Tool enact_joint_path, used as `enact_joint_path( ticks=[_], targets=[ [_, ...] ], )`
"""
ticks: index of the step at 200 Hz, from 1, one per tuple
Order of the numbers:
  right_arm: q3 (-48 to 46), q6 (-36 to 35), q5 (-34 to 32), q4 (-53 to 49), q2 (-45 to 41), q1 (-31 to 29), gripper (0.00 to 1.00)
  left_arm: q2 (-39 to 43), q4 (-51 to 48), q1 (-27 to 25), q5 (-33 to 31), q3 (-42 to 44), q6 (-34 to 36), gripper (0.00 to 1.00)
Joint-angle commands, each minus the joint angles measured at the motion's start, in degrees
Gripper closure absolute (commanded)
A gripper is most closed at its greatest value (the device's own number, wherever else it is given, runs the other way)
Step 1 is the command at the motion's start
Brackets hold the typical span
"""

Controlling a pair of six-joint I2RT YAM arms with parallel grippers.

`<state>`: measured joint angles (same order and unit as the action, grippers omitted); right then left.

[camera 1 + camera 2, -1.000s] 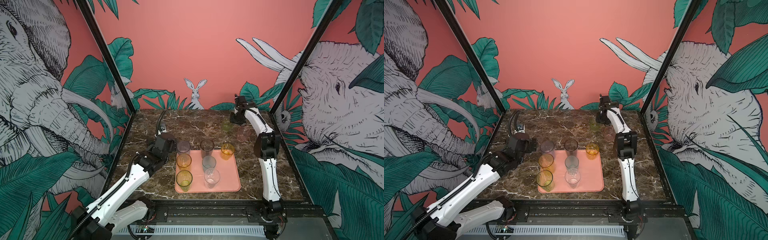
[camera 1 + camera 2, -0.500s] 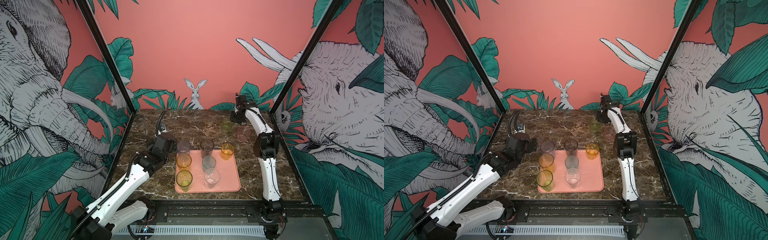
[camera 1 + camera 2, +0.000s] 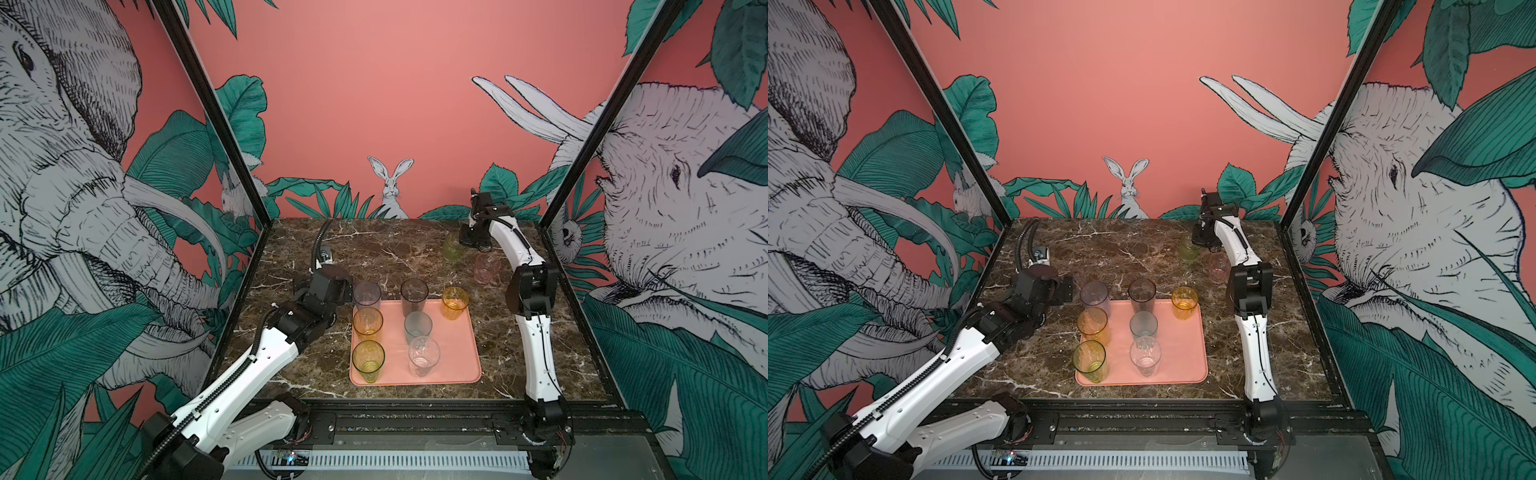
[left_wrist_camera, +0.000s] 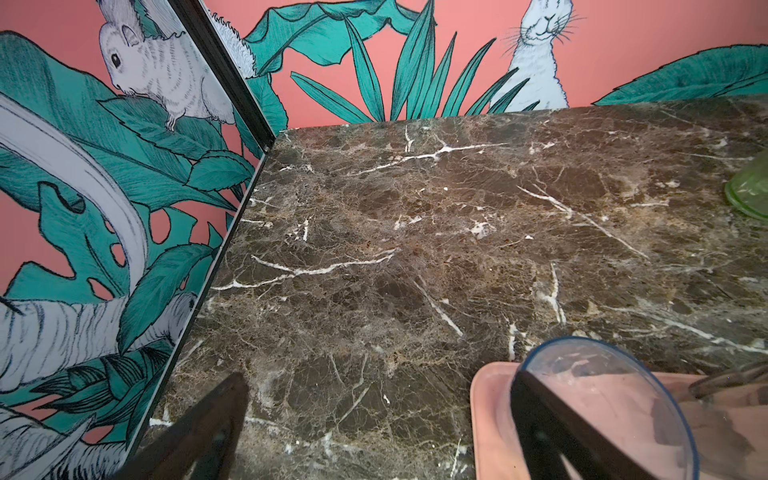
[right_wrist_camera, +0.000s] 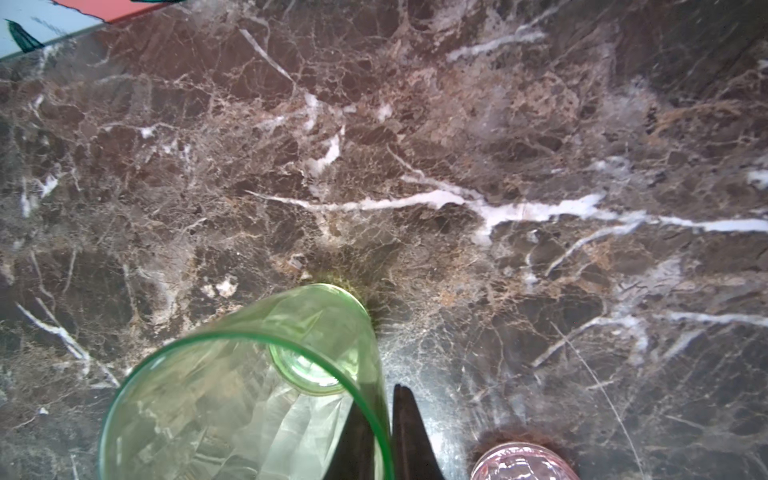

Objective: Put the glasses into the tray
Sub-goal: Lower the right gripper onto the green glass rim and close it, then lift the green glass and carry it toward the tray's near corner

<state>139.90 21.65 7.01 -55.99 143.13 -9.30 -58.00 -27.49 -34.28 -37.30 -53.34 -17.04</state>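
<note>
The salmon-pink tray [image 3: 457, 370] lies at the table's front middle with several glasses standing on it, among them a grey one [image 3: 367, 294] at its far left corner. My left gripper [image 3: 347, 291] hangs open beside that grey glass [image 4: 615, 399], with nothing between the jaws. At the far right a green glass [image 3: 452, 248] stands on the marble. My right gripper [image 5: 384, 432] is shut on the wall of this green glass [image 5: 249, 395], one finger inside and one outside. A pink glass [image 3: 486, 268] stands next to it.
A cable and a small connector box [image 3: 325, 253] sit on my left arm's wrist, above the marble. Printed walls and black frame posts [image 3: 559, 195] close in the table on three sides. Bare marble [image 3: 395, 249] stretches behind the tray.
My right gripper's jaws have closed onto the green glass's rim. Neither arm has moved noticeably, and the left gripper stays open.
</note>
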Motion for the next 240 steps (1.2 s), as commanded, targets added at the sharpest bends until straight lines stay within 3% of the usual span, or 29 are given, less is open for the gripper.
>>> enact_joint_path(
  ticks=[1,31,160,240],
  targets=[
    [2.0,0.5,0.7,0.0,0.4,0.4,0.94,0.7,-1.1,0.3,-0.4,-1.5,-1.0,0.01],
    [2.2,0.6,0.9,0.0,-0.2,0.4,1.00,0.4,-1.1,0.3,-0.3,-1.4,-0.9,0.01],
    [3.3,-0.5,1.5,-4.3,-8.1,0.4,1.00,1.1,-0.9,0.3,0.4,-1.1,-1.3,0.01],
    [-2.9,-1.3,1.2,-5.9,-18.0,0.2,1.00,3.8,-1.6,0.3,1.4,0.6,-2.8,0.01]
  ],
)
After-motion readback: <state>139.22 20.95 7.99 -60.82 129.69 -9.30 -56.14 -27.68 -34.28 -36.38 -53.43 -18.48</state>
